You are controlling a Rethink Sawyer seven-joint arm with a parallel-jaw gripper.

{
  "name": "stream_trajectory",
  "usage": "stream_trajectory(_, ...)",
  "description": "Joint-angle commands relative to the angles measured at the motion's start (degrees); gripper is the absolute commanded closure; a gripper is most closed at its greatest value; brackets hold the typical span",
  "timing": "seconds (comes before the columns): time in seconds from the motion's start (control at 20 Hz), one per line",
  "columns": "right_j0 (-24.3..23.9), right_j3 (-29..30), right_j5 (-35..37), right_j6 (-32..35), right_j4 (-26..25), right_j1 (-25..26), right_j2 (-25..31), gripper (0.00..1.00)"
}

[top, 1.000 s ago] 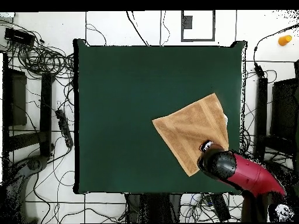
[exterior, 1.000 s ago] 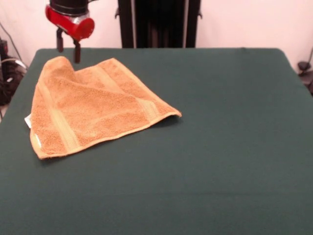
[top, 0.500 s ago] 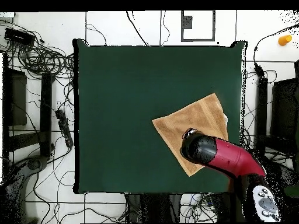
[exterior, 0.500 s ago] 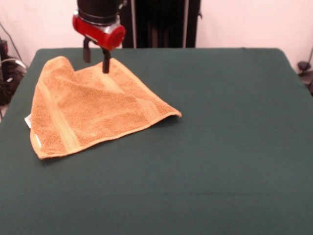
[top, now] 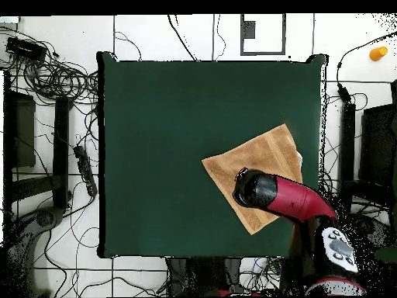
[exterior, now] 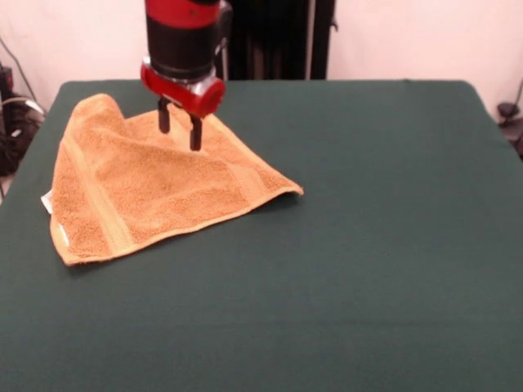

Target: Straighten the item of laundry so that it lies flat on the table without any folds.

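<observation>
The item of laundry (exterior: 147,184) is a golden-orange towel on the left part of the dark green table (exterior: 392,245). Its far left corner bulges up in a fold, and its right corner lifts slightly off the cloth. A small white tag (exterior: 46,202) sticks out at its left edge. My gripper (exterior: 180,129) hangs open just above the towel's far part, with nothing between its fingers. In the overhead view the red arm's wrist (top: 254,190) covers the middle of the towel (top: 267,155) and hides the fingers.
The towel lies close to the table's edge (top: 319,155) on the robot's side corner. Cables (top: 54,77) and black stands ring the table on the floor. A small orange object (top: 378,53) lies on the floor beyond one corner.
My gripper has moved from beyond the towel's far left corner to the right and down, over the towel's far part. The towel has not moved.
</observation>
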Motion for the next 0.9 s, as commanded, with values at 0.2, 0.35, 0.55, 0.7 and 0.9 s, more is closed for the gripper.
stream_trajectory(0.2,-0.52,-3.31,-4.62,4.97,1.13,10.62,8.06,0.00)
stream_trajectory(0.35,-0.62,-3.44,-5.33,5.34,1.41,11.23,8.51,0.00)
stream_trajectory(0.55,-0.71,-4.24,-4.78,5.21,1.65,11.62,8.78,0.00)
stream_trajectory(0.7,-1.04,-3.84,-5.04,5.25,1.80,11.66,9.23,0.00)
stream_trajectory(0.9,-1.01,-3.39,-5.26,5.58,2.01,11.69,9.46,0.00)
